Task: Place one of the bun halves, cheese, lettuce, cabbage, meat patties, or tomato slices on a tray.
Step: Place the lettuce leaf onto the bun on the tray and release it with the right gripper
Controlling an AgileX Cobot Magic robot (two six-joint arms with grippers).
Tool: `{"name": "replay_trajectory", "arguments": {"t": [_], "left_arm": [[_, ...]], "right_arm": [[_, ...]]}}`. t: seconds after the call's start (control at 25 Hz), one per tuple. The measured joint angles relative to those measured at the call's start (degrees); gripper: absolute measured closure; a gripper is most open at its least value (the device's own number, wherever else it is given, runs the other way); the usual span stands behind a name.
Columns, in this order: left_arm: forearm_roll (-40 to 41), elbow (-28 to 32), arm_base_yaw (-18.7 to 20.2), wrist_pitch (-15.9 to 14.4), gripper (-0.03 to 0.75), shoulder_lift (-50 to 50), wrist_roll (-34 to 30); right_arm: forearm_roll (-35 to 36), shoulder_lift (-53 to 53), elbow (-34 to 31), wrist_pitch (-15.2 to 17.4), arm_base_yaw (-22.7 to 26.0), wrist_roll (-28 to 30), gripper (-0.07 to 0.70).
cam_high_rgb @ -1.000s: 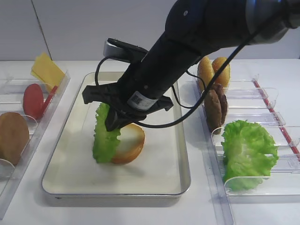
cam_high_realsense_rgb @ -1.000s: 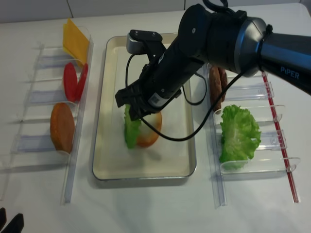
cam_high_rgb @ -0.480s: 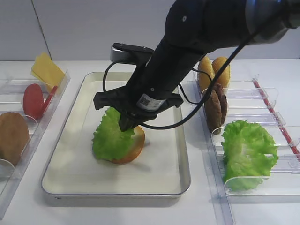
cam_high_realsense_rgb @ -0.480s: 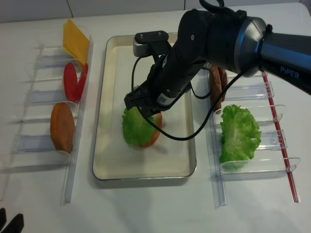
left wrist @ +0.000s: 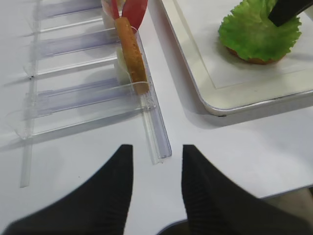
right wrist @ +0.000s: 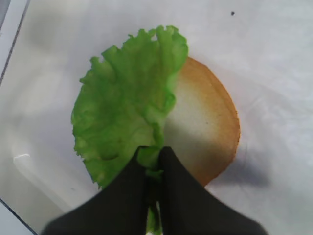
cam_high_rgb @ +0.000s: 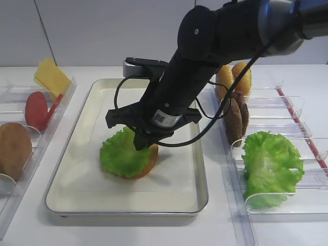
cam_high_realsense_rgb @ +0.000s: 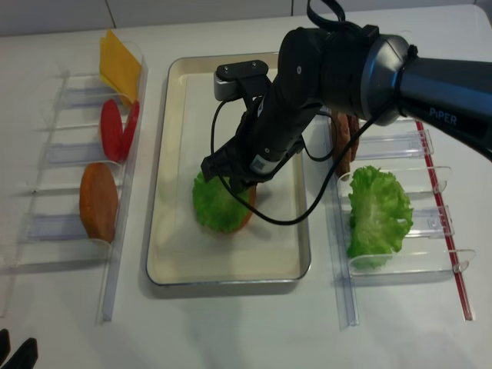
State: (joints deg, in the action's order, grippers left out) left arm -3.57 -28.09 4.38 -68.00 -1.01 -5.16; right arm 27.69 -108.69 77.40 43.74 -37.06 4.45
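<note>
Lettuce (cam_high_rgb: 123,159) goes down over a bun half (right wrist: 208,134) on the paper-lined tray (cam_high_rgb: 200,169), the right gripper (right wrist: 152,169) pinching the leaf's far right edge between jaws closed almost together. The leaf lies draped across the left part of the bun, its frilled edge spilling onto the paper, while the bun's pale cut face shows bare on the right in the wrist view. A clean finish would probably call for settling the leaf flat and centred on the bun before the jaws part, then lifting straight up so the frill does not drag. The left gripper (left wrist: 152,196) hovers with its jaws apart and holding nothing over the table, just left of the tray, beside a clear rack (left wrist: 142,98).
</note>
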Motion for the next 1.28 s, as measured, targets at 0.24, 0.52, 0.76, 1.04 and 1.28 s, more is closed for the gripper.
{"name": "replay_trajectory", "arguments": {"t": [0.24, 0.52, 0.76, 1.04, 1.28], "left_arm": [[0.00, 0.00, 0.00, 0.00, 0.483, 0.00, 0.00], [0.00, 0.00, 0.00, 0.00, 0.483, 0.00, 0.00], [0.00, 0.00, 0.00, 0.00, 0.483, 0.00, 0.00], [0.00, 0.00, 0.00, 0.00, 0.483, 0.00, 0.00], [0.00, 0.00, 0.00, 0.00, 0.483, 0.00, 0.00]], "right_arm": [[-1.08, 0.00, 0.00, 0.00, 0.00, -0.24, 0.575], [-3.76, 0.00, 0.00, 0.88, 0.00, -2.17, 0.482], [-5.23, 0.00, 0.00, 1.14, 0.00, -2.79, 0.309], [-11.27, 0.00, 1.74, 5.28, 0.00, -5.87, 0.168], [-17.68, 0.12, 8.80, 14.42, 0.00, -10.54, 0.160]]}}
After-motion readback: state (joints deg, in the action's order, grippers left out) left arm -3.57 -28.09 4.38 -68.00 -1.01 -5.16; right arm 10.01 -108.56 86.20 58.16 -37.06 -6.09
